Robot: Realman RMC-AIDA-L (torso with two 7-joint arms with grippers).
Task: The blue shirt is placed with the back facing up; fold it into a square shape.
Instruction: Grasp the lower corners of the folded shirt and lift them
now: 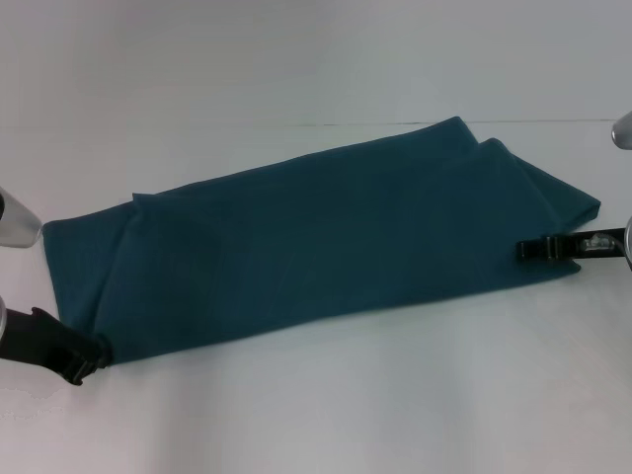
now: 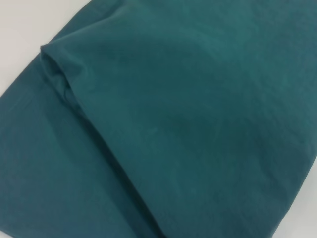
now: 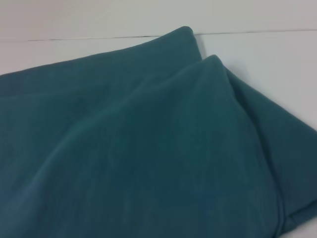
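Head view shows us the blue shirt [image 1: 326,237] lying on the white table [image 1: 326,405], already folded lengthwise into a long band of overlapping layers. Its long axis runs from our near left up to our far right, so what remains, we judge, is to bring one end over toward the other to make the square.

Our left gripper [image 1: 87,363] sits at the band's near left corner, its black fingers touching the cloth edge there. Our right gripper [image 1: 538,249] sits at the right end, against the near edge of the cloth. The left looks pressed together at its corner, but we cannot tell whether either actually has cloth pinched between its fingers.

Both wrist views show only cloth and some white table, with layered folds and no fingers in sight.

Each arm is at its own end, so neither is nearer the middle. The fold line, we judge, must cross the band's short width.
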